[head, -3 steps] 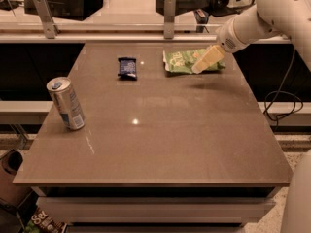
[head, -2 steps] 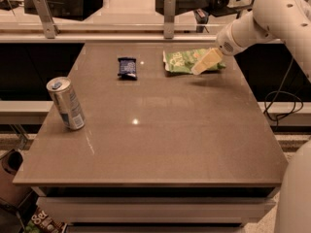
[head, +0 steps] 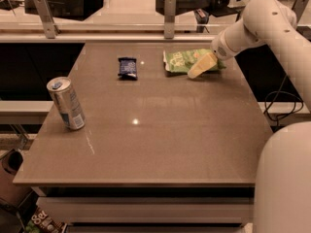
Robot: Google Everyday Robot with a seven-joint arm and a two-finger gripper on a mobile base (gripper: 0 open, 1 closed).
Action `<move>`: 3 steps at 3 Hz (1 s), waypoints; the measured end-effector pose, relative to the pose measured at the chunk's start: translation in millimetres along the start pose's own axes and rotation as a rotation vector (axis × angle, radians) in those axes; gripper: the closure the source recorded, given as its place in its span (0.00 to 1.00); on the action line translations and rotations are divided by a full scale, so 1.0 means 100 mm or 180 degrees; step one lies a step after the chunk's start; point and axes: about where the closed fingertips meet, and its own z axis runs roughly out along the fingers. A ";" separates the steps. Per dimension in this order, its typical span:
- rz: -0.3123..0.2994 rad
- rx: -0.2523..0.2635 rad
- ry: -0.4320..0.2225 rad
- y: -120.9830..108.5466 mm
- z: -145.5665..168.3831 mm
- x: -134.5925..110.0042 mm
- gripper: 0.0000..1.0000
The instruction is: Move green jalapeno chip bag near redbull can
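The green jalapeno chip bag (head: 183,60) lies flat at the far right of the table, light green with white lettering. My gripper (head: 200,66) reaches in from the right and rests over the bag's right half, low against it. The redbull can (head: 66,103) stands upright near the table's left edge, silver with blue panels, far from the bag.
A small dark blue packet (head: 128,67) lies at the far middle of the brown table (head: 155,140), left of the bag. A rail with two metal posts (head: 169,17) runs behind the table. My white arm (head: 262,21) and body fill the right side.
The arm has shifted slightly; the gripper stays on the bag's right half. The bag, the can and the packet have not moved.
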 end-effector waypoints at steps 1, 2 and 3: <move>-0.0034 -0.0091 0.0038 0.04 0.17 -0.01 0.18; -0.0034 -0.0096 0.0039 0.04 0.17 -0.02 0.41; -0.0034 -0.0096 0.0039 0.03 0.14 -0.05 0.64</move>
